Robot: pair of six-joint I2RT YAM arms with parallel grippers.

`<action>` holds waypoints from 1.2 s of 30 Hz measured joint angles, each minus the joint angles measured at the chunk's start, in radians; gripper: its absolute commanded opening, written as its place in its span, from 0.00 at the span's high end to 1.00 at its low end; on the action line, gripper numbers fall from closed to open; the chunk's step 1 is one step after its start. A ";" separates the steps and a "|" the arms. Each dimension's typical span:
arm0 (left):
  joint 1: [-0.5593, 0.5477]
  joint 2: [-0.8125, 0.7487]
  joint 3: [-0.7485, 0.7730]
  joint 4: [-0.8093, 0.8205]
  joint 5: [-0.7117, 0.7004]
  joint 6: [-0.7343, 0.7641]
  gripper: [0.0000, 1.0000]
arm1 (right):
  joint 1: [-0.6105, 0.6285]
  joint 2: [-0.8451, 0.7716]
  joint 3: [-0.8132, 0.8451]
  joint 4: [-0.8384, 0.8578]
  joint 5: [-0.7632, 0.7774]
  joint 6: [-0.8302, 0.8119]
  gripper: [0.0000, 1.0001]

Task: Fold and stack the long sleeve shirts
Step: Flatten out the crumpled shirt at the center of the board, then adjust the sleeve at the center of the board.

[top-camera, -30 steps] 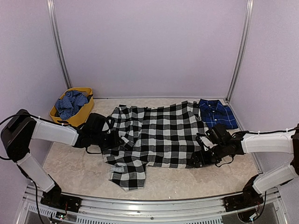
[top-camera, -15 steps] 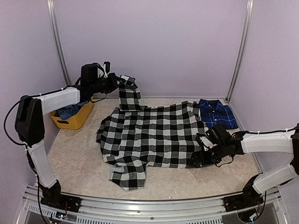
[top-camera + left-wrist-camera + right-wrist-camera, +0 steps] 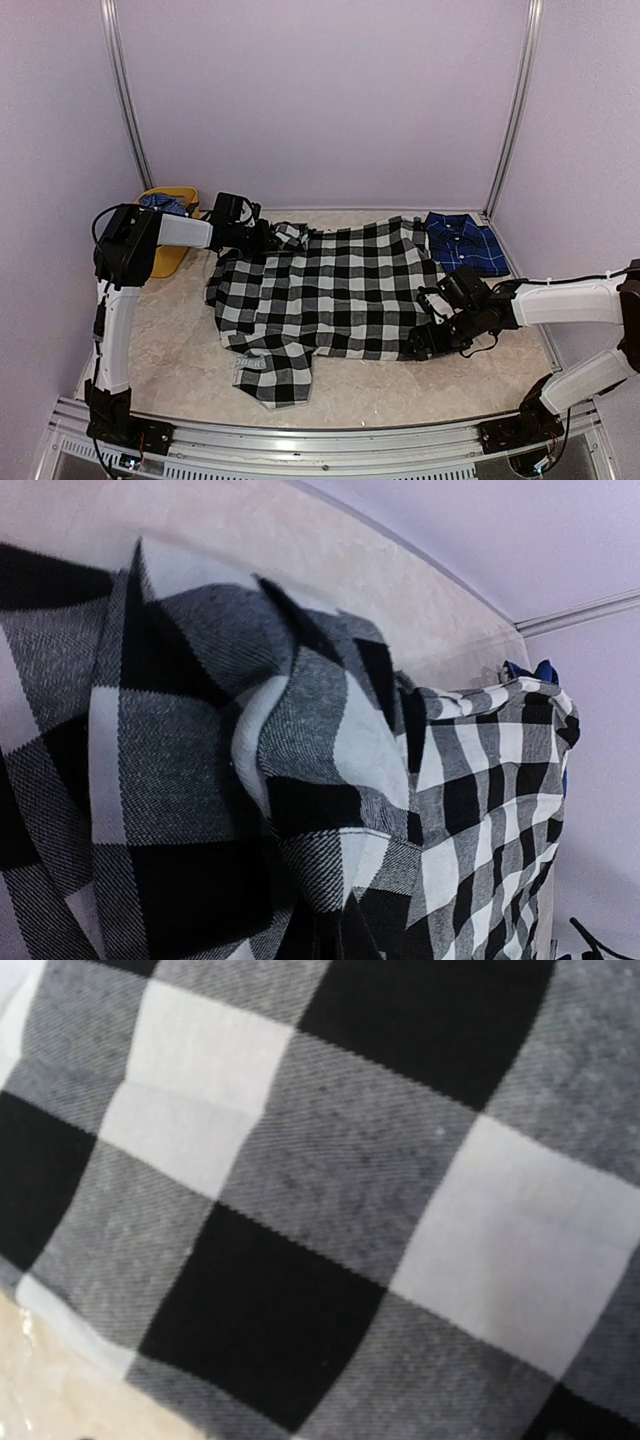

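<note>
The black-and-white check shirt (image 3: 335, 290) lies spread across the middle of the table, with a flap (image 3: 272, 375) at its near left. My left gripper (image 3: 264, 238) is low at the shirt's far left corner. In the left wrist view the check cloth (image 3: 330, 780) bunches to a pinch at the bottom middle between my fingertips. My right gripper (image 3: 426, 340) rests on the shirt's near right edge. Check cloth (image 3: 330, 1210) fills the right wrist view and hides the jaws. The navy plaid shirt (image 3: 463, 243) lies folded at the far right.
A yellow basket (image 3: 160, 262) holding blue cloth stands at the far left, partly behind my left arm. Metal posts stand at the back corners, with a rail along the near edge. Bare table (image 3: 30, 1400) shows beside the shirt's hem.
My left gripper lifted the shirt's left sleeve high toward the back, then came down to the far left corner, where the sleeve now lies bunched. The right arm has not moved.
</note>
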 measured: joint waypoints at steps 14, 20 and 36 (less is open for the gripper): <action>0.008 -0.154 -0.177 -0.038 -0.032 0.057 0.31 | 0.000 0.005 0.022 -0.006 -0.005 -0.004 0.06; -0.013 -0.438 -0.417 -0.027 -0.081 0.084 0.27 | 0.006 -0.100 0.023 -0.032 0.012 -0.003 0.06; -0.523 -1.086 -1.092 -0.096 -0.365 0.002 0.12 | 0.221 -0.132 0.024 0.029 0.002 0.048 0.06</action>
